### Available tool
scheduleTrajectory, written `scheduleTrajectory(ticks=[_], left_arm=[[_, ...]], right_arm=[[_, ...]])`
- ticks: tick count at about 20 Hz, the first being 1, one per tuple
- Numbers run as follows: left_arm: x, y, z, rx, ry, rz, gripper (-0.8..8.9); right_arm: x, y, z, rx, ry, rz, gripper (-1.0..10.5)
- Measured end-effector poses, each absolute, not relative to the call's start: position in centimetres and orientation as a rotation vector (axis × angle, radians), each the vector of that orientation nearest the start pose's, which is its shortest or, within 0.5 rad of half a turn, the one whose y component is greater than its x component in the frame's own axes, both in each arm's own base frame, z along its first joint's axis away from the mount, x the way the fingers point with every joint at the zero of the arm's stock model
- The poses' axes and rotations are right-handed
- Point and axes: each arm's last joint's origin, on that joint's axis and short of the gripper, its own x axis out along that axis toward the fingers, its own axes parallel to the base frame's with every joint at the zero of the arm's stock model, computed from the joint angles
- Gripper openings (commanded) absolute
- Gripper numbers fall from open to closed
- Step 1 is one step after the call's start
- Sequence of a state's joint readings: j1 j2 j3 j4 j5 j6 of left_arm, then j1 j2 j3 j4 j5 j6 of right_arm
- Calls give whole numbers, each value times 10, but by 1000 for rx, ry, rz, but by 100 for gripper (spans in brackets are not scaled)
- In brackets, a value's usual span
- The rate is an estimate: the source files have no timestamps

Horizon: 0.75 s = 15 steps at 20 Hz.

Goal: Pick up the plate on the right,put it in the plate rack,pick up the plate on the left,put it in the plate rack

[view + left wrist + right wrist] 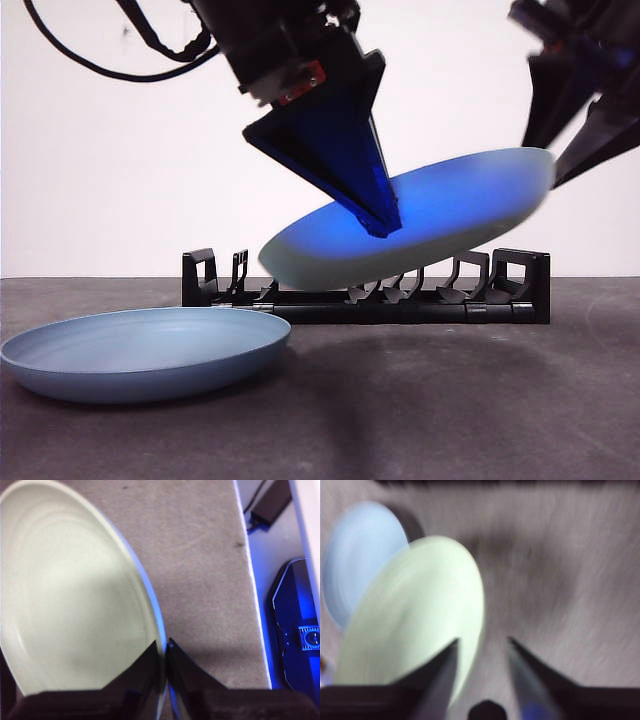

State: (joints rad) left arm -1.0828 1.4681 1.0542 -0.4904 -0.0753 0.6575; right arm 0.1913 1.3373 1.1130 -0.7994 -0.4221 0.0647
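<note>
Left gripper [165, 647] is pinching the rim of the pale green round plate [420, 215], its two black jaws pressed onto the edge from either side, and in the front view it is coming down big and dark from the top centre. That plate is hanging in the air, tilted, its low edge toward the left and its high edge toward the right, in front of the long, low black plastic plate rack [370, 290]; whether it is touching the holders cannot be told. Right gripper [482, 650] is hovering at the plate's high edge with its jaws spread apart; the right wrist view is blurred, so contact with the rim is unclear. The rack is standing on the dark grey table [450, 400], its upright slotted holders showing behind the plate and its blocky ends at both sides. A second plate, light blue and round [145, 352], is lying flat on the table to the left, in front of the rack's left end.
</note>
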Motion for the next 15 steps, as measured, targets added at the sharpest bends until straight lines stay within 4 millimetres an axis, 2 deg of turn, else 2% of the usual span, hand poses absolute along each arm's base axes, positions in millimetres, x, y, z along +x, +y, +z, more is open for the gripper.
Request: scheduleTrajectory(ticks=[4, 8, 12, 15], left_arm=[[147, -272, 253, 910, 439, -1139, -9], [177, -267, 270, 573, 395, -996, -9], [221, -234, 297, 180, 331, -982, -9], [256, -199, 313, -87, 277, -990, -9]], right_arm=[[241, 47, 324, 108, 757, 372, 252], [216, 35, 362, 79, 504, 228, 249], [207, 30, 370, 70, 462, 160, 249], [207, 30, 369, 72, 476, 160, 249]])
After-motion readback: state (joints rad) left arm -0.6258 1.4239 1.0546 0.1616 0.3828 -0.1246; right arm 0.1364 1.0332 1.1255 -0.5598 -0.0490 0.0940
